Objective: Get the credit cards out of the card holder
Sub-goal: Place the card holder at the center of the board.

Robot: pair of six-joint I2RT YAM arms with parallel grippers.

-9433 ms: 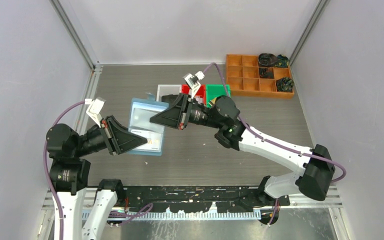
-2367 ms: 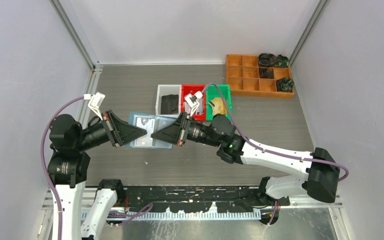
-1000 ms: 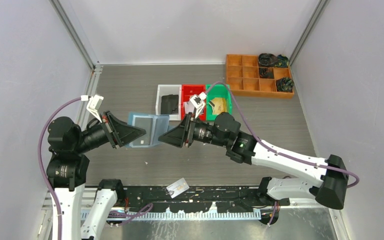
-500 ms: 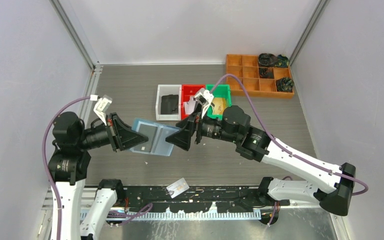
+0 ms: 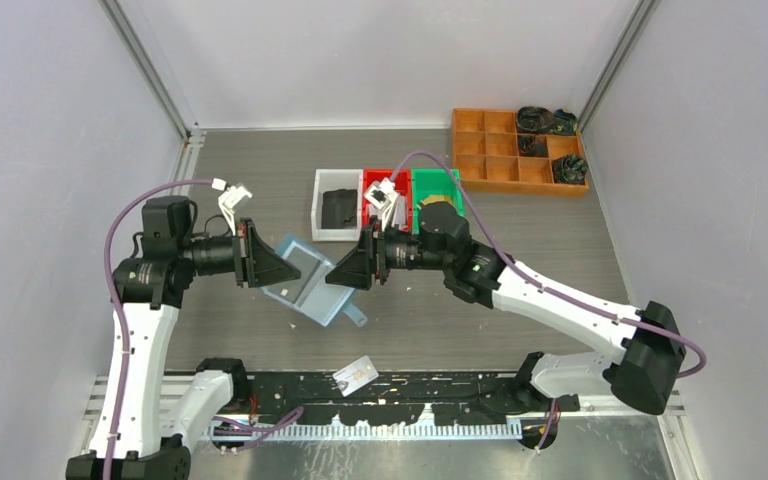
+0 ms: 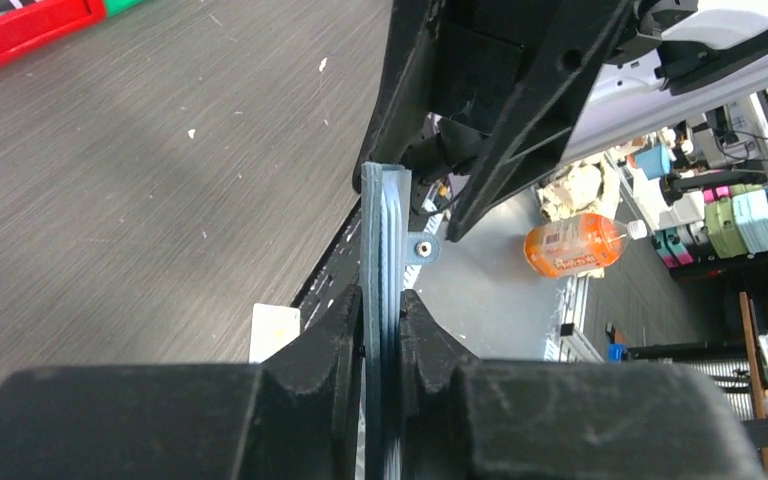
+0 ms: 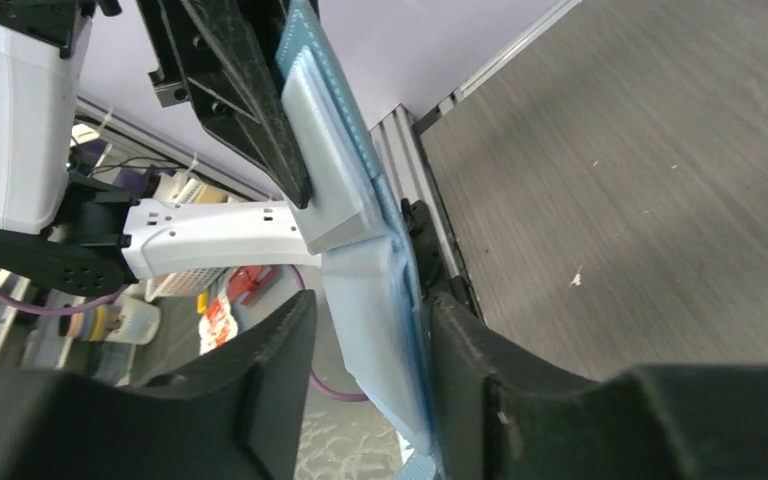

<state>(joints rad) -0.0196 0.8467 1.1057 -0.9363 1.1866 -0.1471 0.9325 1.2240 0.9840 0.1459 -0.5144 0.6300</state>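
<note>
The light-blue card holder [image 5: 310, 287] hangs tilted above the table, its closing tab [image 5: 356, 319] pointing down-right. My left gripper [image 5: 282, 272] is shut on its left edge; in the left wrist view the holder [image 6: 383, 230] stands edge-on between the fingers. My right gripper [image 5: 338, 277] is open, its fingers on either side of the holder's right edge [image 7: 385, 310], with a gap on one side. A pale grey card [image 7: 328, 175] shows in a pocket. One white credit card [image 5: 355, 374] with a gold mark lies on the front rail and also shows in the left wrist view [image 6: 275, 332].
White [image 5: 320, 196], red [image 5: 370, 183] and green [image 5: 438, 185] bins stand behind the grippers; the white one holds a black wallet-like item [image 5: 339, 207]. An orange divided tray [image 5: 500, 158] with dark items sits at the back right. Walls close both sides.
The left arm has moved down and turned, tipping the holder so its tab hangs down. The right gripper has moved down at the holder's right edge. The card on the front rail has not moved.
</note>
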